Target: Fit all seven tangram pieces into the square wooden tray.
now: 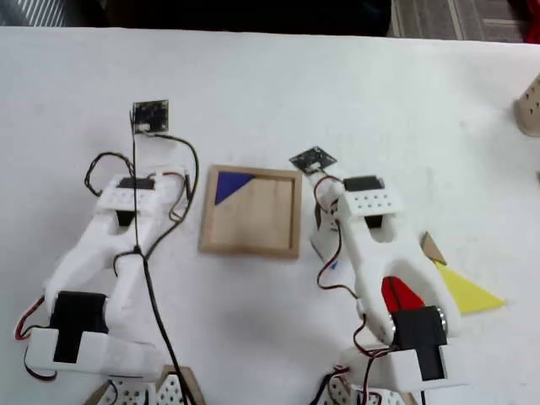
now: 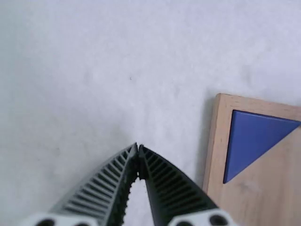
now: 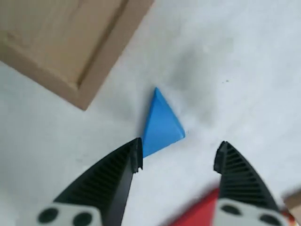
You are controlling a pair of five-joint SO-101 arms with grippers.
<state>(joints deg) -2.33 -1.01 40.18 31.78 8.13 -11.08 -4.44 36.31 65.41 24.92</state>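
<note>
The square wooden tray lies mid-table with a dark blue triangle in its far left corner. In the left wrist view my left gripper is shut on nothing, low over bare table beside the tray's edge and the dark blue triangle. My right gripper stands open over a small light blue triangle, which lies partly between its fingers, just off the tray's corner. A red piece, a yellow triangle and a brown piece lie around the right arm.
A pegged wooden block stands at the far right edge. Black cables loop between the left arm and the tray. Both arm bases sit at the front edge. The far half of the white table is open.
</note>
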